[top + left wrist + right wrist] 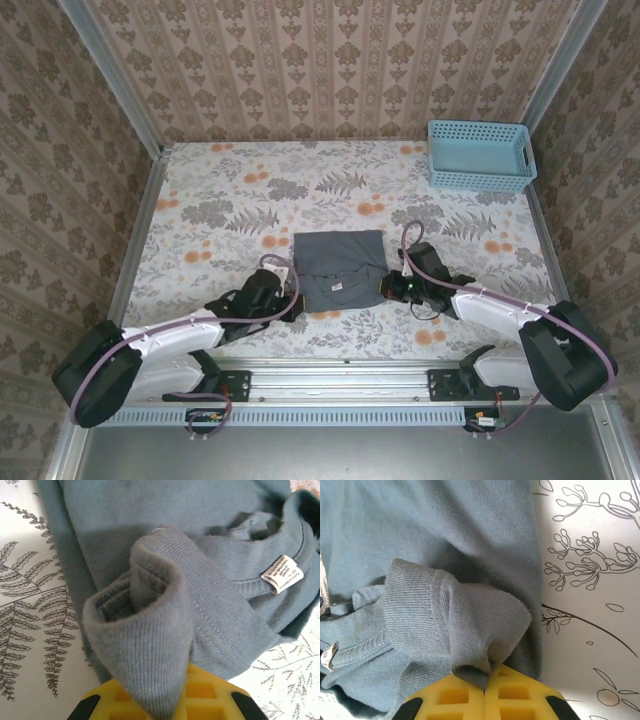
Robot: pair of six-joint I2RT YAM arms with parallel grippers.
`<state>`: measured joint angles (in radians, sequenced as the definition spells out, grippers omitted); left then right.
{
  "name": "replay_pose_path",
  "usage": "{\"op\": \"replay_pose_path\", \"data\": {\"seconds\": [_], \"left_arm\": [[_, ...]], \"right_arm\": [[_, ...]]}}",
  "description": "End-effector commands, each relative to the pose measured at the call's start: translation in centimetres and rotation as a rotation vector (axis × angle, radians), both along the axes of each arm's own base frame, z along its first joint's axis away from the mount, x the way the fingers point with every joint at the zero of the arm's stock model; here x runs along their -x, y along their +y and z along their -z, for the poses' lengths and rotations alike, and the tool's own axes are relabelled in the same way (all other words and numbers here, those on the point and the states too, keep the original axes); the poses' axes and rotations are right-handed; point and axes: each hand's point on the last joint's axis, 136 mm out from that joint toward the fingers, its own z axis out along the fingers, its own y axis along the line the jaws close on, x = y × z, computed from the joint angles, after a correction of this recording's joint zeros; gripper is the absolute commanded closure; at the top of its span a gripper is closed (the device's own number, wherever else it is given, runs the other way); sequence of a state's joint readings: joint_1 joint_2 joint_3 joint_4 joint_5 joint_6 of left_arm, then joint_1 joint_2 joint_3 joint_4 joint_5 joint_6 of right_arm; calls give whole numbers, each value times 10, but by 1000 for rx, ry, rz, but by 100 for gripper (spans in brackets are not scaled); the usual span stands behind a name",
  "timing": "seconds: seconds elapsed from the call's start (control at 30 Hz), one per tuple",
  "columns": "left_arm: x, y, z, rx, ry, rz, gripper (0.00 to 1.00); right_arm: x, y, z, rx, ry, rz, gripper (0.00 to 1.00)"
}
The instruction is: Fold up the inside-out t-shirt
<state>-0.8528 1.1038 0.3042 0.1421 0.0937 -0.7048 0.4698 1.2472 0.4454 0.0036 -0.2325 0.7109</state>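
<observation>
The inside-out t-shirt (pixel 338 270), plain slate-grey, lies folded into a compact rectangle in the middle of the flowered table, near the arms. My left gripper (pixel 291 305) is shut on its near left corner; in the left wrist view a bunched fold of the t-shirt (pixel 150 645) rises out of the yellow fingers (pixel 210 695). My right gripper (pixel 384 288) is shut on the near right edge; in the right wrist view a pinched ridge of the t-shirt (pixel 470 630) runs into the closed yellow fingers (pixel 515 695). A white label (pixel 282 574) shows at the collar.
A light blue perforated basket (pixel 480 155) stands at the far right corner of the table (pixel 230 190). Patterned walls close in the table on three sides. A metal rail (pixel 340 375) runs along the near edge between the arm bases.
</observation>
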Motion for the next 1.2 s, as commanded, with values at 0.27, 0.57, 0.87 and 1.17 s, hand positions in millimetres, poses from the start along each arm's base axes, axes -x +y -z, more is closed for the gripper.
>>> {"op": "replay_pose_path", "data": {"seconds": [0.27,0.57,0.87,1.17], "left_arm": [[-42,11,-85,15,-265,-89,100],[-109,19,-105,27,-272,-204,99],[-145,11,-71,-5,-163,-210,98],[-167,6,-44,-5,-84,-207,96]], "right_arm": [[-47,-11,-99,93,-324,35,100],[-108,-3,-105,104,-275,92,100],[-146,-2,-70,135,-178,96,100],[-153,-20,-34,214,-102,159,100]]}}
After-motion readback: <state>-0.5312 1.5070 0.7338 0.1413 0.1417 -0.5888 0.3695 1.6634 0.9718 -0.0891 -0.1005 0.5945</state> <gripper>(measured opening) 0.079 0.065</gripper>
